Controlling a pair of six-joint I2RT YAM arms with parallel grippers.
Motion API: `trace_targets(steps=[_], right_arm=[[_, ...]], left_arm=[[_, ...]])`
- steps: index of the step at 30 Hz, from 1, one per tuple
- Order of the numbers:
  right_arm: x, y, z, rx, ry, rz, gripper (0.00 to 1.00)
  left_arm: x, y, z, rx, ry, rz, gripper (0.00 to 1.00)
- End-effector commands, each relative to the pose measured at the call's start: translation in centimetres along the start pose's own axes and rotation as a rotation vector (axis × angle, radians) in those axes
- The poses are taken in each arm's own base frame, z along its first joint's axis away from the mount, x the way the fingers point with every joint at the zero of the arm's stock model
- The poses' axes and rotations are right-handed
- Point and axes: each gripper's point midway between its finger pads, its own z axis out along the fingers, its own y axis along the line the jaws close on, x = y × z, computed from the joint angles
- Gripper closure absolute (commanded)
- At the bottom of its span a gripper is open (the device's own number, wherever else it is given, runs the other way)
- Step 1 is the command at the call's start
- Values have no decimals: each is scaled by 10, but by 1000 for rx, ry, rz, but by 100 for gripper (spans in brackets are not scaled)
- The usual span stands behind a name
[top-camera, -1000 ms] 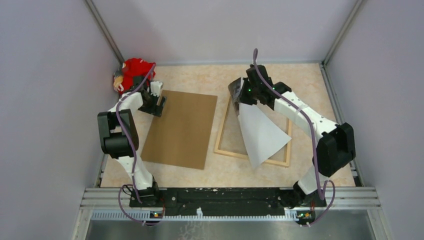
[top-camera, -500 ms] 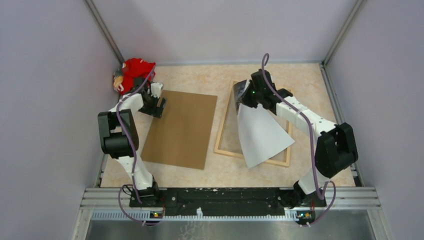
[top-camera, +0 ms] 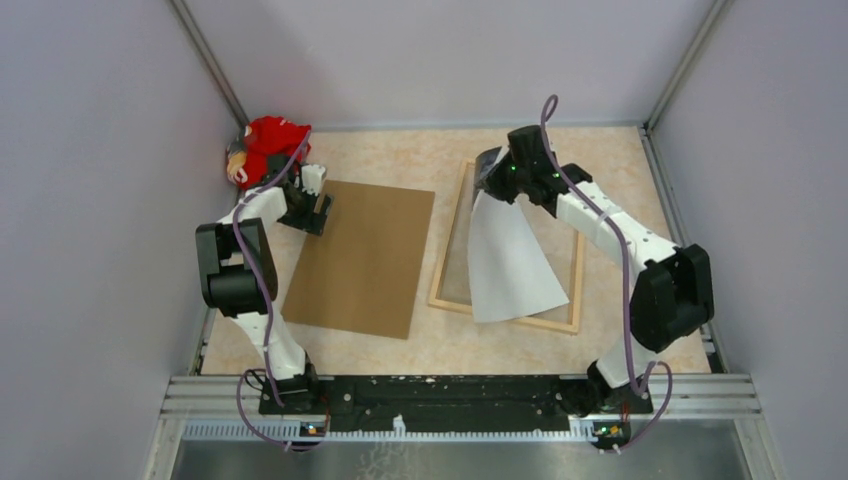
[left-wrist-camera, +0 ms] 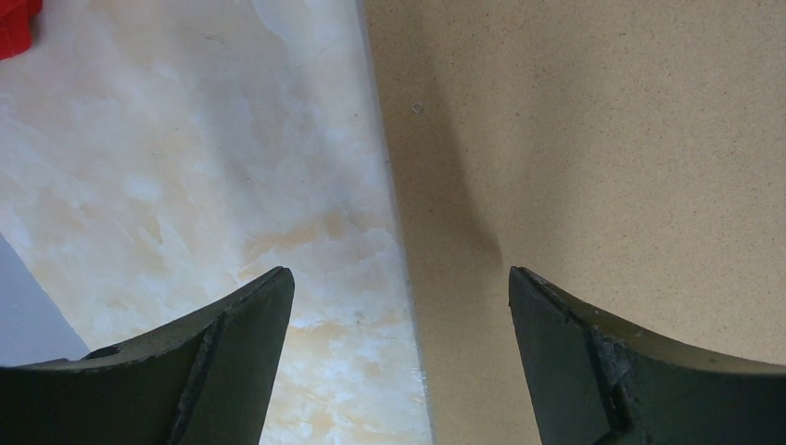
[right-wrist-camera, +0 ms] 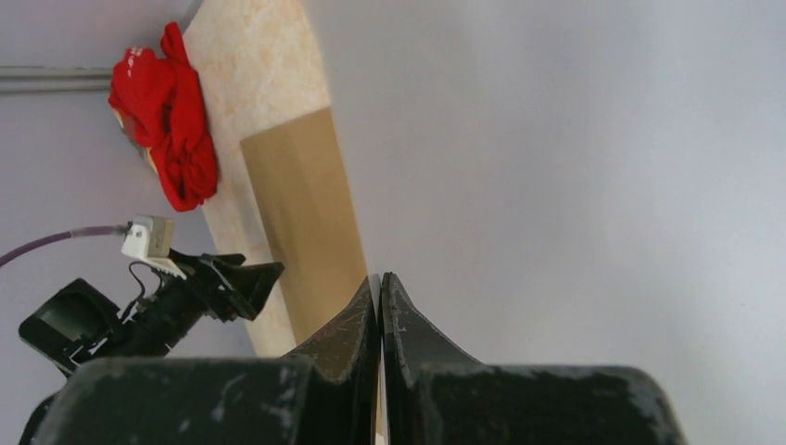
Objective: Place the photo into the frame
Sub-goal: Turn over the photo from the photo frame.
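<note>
Photo (top-camera: pixel 510 265) hung tilted right of centre in the top view, its plain whitish back up, its upper end lifted and its lower end resting across the lower right part of the frame (top-camera: pixel 452 304). The right gripper (right-wrist-camera: pixel 381 283) was pinched together on the photo's upper edge, the thin sheet just showing between its fingertips in the right wrist view. The frame lay flat on the marbled table (top-camera: pixel 400 160), right of centre. Left of it lay a brown backing board (top-camera: pixel 365 255), apart from the frame. The left gripper (left-wrist-camera: pixel 399 273) stood with its jaws wide apart and holding nothing, straddling the board's left edge near its upper left corner. A red cloth bundle (top-camera: pixel 268 145) sat in the table's upper left corner.
</note>
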Motion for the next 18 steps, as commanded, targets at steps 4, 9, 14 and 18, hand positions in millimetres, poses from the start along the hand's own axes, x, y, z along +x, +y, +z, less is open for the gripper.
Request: trace_targets(steps=[4, 9, 14, 18], right_arm=[[-35, 11, -30, -160, -269, 211, 100], [-43, 0, -29, 52, -409, 210, 100], [-52, -28, -10, 260, -499, 246, 100], [-58, -38, -6, 286, -566, 286, 100]], left_arm=[[-11, 8, -13, -30, -45, 1, 8], [-12, 10, -16, -39, -46, 5, 8], [-10, 9, -16, -38, -45, 5, 8], [-6, 9, -15, -43, -37, 11, 8]])
